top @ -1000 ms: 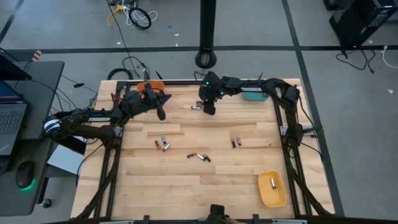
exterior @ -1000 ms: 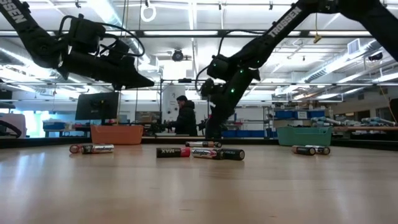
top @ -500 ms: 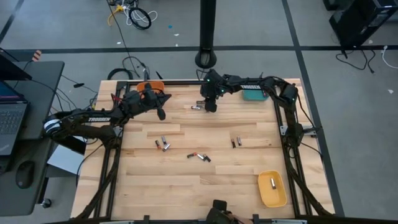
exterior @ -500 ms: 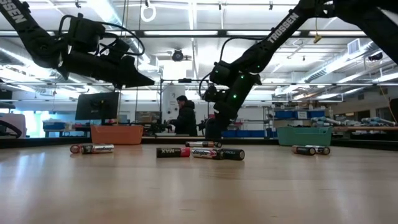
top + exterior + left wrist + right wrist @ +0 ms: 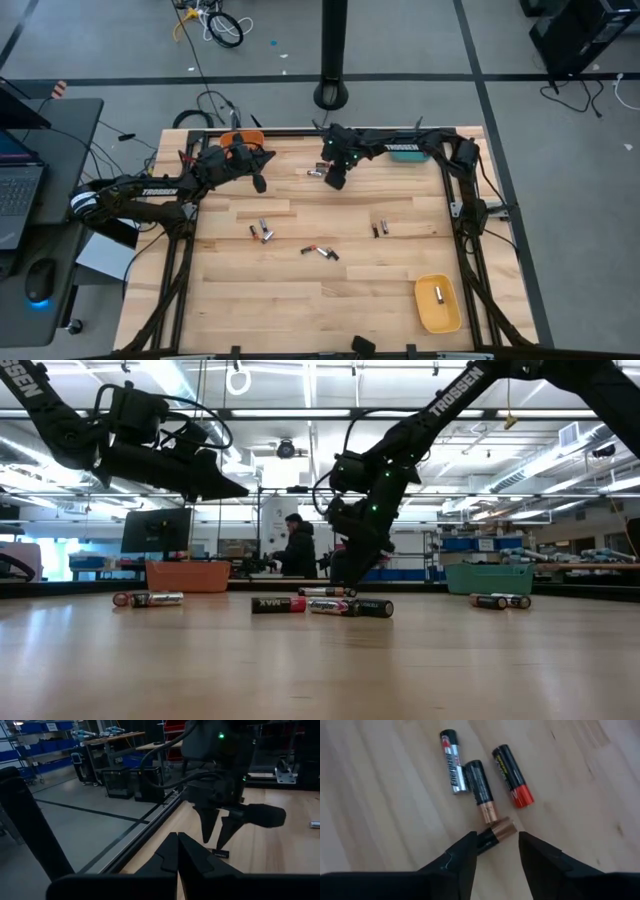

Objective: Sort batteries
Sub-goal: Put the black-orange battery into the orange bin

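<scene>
Right gripper [image 5: 495,851] has tilted lower, jaws open astride 1 battery [image 5: 495,833]; left gripper [image 5: 259,184] hovers shut.

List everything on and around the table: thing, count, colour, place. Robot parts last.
batteries: about a dozen, black or silver, scattered in small groups on the table; four under the right gripper; one in the yellow bin
yellow bin: one, near right corner
orange bin: one, far left edge
teal bin: one, far right edge
table: one, light wood
left gripper: shut, raised at far left
right gripper: jaws open, straddling a copper-tipped battery, far centre
</scene>
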Tool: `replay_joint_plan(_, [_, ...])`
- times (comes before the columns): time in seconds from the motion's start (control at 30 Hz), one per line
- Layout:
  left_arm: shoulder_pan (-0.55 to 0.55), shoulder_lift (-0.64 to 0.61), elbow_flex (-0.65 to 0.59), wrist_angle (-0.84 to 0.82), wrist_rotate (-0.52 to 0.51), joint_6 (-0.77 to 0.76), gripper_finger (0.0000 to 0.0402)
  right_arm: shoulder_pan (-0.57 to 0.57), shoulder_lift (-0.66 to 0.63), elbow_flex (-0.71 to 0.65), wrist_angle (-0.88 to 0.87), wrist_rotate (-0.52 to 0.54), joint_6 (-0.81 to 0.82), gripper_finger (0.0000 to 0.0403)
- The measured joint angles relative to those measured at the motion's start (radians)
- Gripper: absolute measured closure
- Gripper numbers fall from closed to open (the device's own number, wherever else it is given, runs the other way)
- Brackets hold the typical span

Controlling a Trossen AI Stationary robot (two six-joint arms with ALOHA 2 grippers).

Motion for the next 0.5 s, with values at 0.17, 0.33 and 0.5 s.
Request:
replay_joint_plan(0.17, [0.0, 0.0, 0.0, 0.002, 0.0, 0.006, 0.0392, 0.019, 0.004, 0.0, 0.001, 0.027, 0.107, 0.0239])
replay_joint_plan(0.33, [0.0, 0.0, 0.0, -0.001, 0.0, 0.023, 0.0392, 0.03, 0.019, 0.0, 0.004, 0.061, 0.16, 0.0241])
replay_joint_plan(0.5, [0.0, 0.0, 0.0, -0.001, 0.001, 0.023, 0.0392, 0.031, 0.02, -0.001, -0.002, 0.107, 0.188, 0.0242])
